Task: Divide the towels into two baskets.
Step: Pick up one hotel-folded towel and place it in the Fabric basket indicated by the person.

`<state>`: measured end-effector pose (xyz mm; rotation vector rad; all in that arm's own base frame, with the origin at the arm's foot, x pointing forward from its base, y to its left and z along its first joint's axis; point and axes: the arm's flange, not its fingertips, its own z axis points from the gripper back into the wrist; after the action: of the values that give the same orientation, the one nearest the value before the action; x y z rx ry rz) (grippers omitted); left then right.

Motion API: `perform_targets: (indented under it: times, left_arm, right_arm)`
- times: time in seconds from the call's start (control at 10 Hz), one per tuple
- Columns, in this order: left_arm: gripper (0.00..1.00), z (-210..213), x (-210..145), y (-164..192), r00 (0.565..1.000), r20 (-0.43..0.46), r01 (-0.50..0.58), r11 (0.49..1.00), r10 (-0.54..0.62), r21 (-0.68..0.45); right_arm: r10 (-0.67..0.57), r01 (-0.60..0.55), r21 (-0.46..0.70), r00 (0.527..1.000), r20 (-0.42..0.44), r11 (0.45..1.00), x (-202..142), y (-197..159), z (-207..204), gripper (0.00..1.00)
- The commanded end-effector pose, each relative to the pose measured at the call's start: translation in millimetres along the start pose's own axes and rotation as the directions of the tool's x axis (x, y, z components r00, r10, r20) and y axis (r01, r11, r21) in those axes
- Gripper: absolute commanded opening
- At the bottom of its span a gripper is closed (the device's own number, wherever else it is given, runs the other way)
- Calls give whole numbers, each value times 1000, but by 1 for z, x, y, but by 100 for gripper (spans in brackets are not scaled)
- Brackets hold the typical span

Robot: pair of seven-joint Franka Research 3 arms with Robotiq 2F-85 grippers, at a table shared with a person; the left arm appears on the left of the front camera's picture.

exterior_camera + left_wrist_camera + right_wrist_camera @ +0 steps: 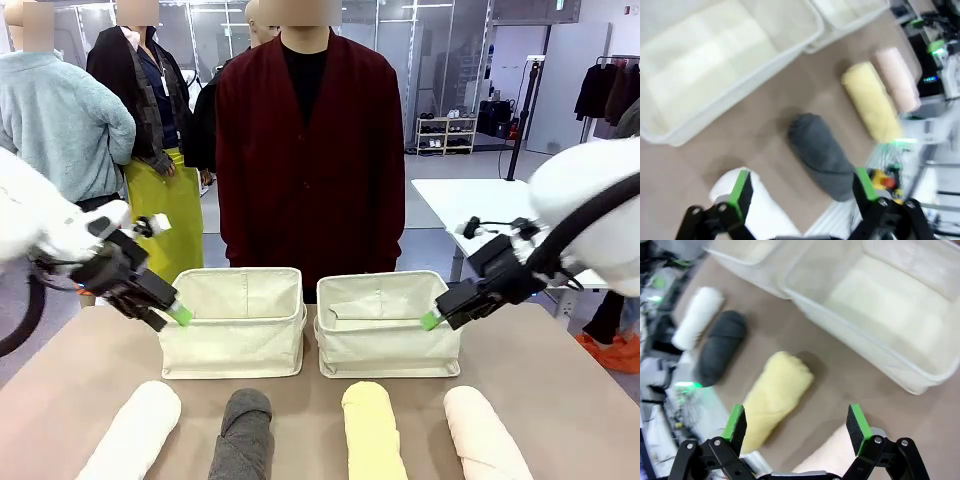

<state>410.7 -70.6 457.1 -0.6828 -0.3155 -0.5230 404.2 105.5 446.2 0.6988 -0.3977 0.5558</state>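
left hand [178,314] is hovering wide open beside left basket [232,348] | right hand [432,320] is hovering wide open beside right basket [388,352] | white towel [135,432], dark grey towel [243,435], pale yellow towel [372,430], pale pink towel [485,432] are lying in a row on tabletop [560,380], outside baskets

We observe bright, even overhead light. The front view is sharp. Both wrist views are blurred and bend at the edges. The dark grey towel [822,155] casts a soft shadow on the tabletop [760,145].
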Motion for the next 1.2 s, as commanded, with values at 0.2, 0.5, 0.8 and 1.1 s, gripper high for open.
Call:
perform_targets:
  times: [0.2, 0.5, 0.8, 1.1]
  left_arm:
    - [100, 71, -35, 85, 971, 133, -141, 926, 198, -351]
    - [100, 157, -114, 153, 877, 181, -345, 847, 444, -405]
    - [100, 216, -190, 196, 790, 327, -345, 817, 518, -461]
    - [100, 224, -222, 215, 717, 347, -423, 773, 604, -472]
  right_arm:
    - [-295, 245, 401, 953, 68, 883, -39, -66, 63, 100]
    - [-519, 419, 419, 840, 157, 806, -116, -128, 162, 100]
    - [-577, 419, 454, 761, 297, 786, -191, -137, 236, 100]
    - [-631, 447, 466, 669, 392, 764, -219, -144, 255, 100]
